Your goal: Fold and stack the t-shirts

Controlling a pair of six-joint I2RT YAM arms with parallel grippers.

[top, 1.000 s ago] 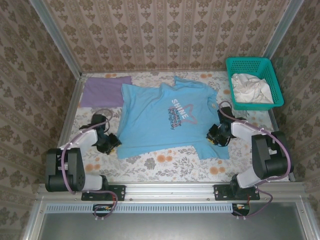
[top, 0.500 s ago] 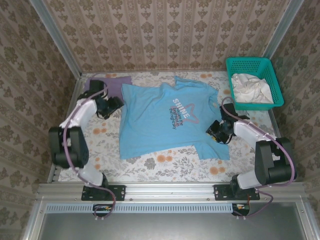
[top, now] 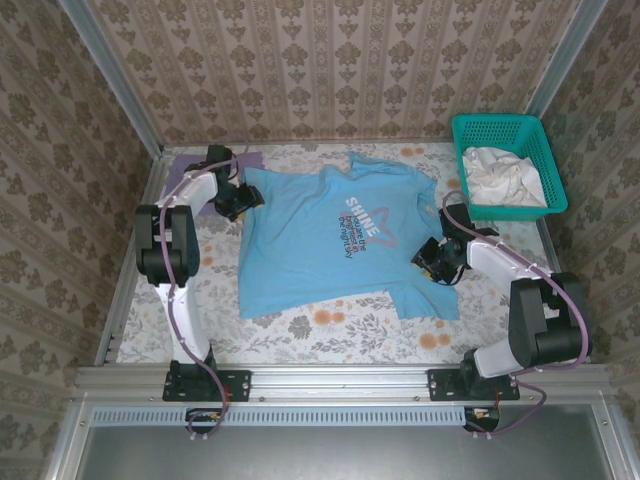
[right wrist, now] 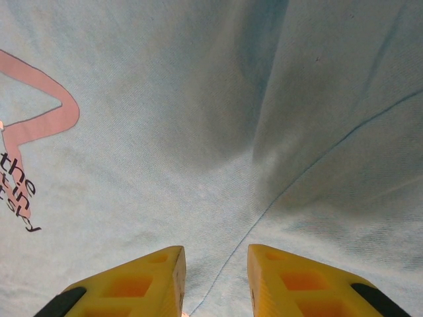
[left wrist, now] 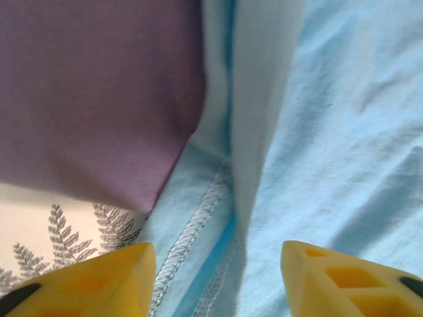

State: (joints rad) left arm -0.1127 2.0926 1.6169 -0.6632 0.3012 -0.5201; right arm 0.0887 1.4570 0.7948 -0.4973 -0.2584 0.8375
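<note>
The sky-blue t-shirt [top: 320, 240] lies spread flat, print up, in the middle of the table. The plain purple t-shirt [top: 190, 172] lies folded at the back left, partly under my left arm. My left gripper [top: 238, 200] is down at the blue shirt's back left corner. In the left wrist view it [left wrist: 218, 281] stands open, its yellow fingertips [left wrist: 92, 281] either side of the stitched bottom hem [left wrist: 198, 224], with the purple shirt [left wrist: 99, 99] just beyond. My right gripper [top: 432, 265] sits low over the blue shirt's right side. Its jaws [right wrist: 216, 284] are narrowly open over flat blue cloth [right wrist: 198, 132], with nothing pinched.
A teal mesh basket [top: 500, 122] holding crumpled white cloth [top: 500, 178] stands at the back right. Patterned walls close in the back and both sides. The floral table cover [top: 330, 325] shows bare in front of the blue shirt.
My left arm has swung from the front left of the blue shirt up to its back left corner. The right gripper has stayed in place and opened slightly.
</note>
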